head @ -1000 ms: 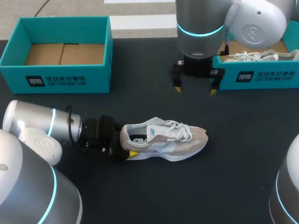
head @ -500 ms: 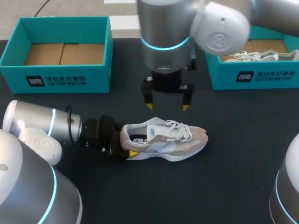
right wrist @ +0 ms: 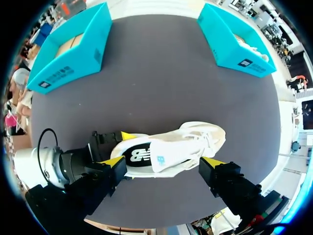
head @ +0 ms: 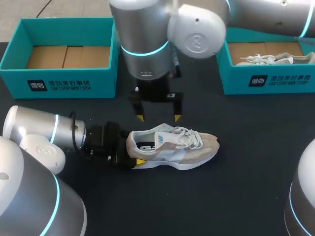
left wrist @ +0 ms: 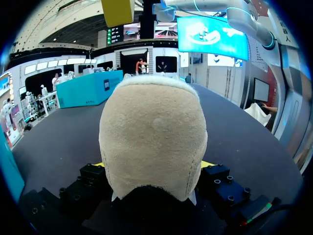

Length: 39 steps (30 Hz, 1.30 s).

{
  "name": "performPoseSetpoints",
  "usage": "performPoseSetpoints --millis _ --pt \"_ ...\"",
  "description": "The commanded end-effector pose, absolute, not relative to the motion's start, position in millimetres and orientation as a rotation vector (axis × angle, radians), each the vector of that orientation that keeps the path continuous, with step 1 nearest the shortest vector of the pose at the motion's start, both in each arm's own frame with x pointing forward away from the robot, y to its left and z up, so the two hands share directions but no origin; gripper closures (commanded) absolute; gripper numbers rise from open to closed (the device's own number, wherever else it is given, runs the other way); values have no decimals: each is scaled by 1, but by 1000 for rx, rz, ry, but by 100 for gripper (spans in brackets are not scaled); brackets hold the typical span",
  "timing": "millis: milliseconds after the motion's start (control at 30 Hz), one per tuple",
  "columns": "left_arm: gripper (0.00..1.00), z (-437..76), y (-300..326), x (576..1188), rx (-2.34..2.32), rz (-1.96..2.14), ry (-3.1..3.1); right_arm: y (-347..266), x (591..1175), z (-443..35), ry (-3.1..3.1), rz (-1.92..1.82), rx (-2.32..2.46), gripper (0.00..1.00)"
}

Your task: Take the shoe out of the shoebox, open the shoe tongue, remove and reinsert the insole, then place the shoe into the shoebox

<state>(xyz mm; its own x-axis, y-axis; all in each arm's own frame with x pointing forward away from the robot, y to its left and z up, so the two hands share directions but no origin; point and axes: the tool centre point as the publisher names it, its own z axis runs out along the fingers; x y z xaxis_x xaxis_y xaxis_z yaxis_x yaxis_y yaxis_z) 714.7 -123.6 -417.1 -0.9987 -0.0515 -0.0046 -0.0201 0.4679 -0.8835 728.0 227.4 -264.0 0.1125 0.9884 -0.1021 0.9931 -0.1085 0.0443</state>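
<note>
A beige and white sneaker (head: 174, 145) lies on its sole on the dark table, toe to the right. My left gripper (head: 132, 149) is shut on its heel from the left. In the left wrist view the suede heel (left wrist: 152, 142) fills the space between the fingers of the left gripper (left wrist: 154, 166). My right gripper (head: 159, 118) hangs open just above and behind the shoe's collar, touching nothing. The right wrist view looks straight down on the sneaker (right wrist: 171, 149), which lies between the spread yellow tips of the right gripper (right wrist: 162, 161).
A teal shoebox (head: 64, 78) with a bare cardboard floor stands at the back left. A second teal shoebox (head: 268, 81) at the back right holds another white shoe (head: 266, 59). Bare dark table lies in front of and to the right of the sneaker.
My right arm has swung left from beside the right shoebox and come down over the sneaker. The left arm and the sneaker have stayed still.
</note>
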Motion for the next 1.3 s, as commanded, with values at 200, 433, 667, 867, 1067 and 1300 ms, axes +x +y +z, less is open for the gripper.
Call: performPoseSetpoints --millis 200,433,667,867,1067,1300 --pt "100 -418 -122 714 -64 -1600 2667 240 722 -266 1910 -137 2278 0" --pt "100 -418 -122 714 -64 -1600 2667 240 710 -275 1890 -124 2243 0" --pt "100 -418 -122 714 -64 -1600 2667 246 703 -291 1931 -138 2176 0" --pt "100 -418 -122 714 -64 -1600 2667 249 698 -310 1922 -129 2196 0" --pt "100 -418 -122 714 -64 -1600 2667 234 697 -321 1806 -198 2217 0" --pt "100 -418 -122 714 -64 -1600 2667 234 697 -321 1806 -198 2217 0"
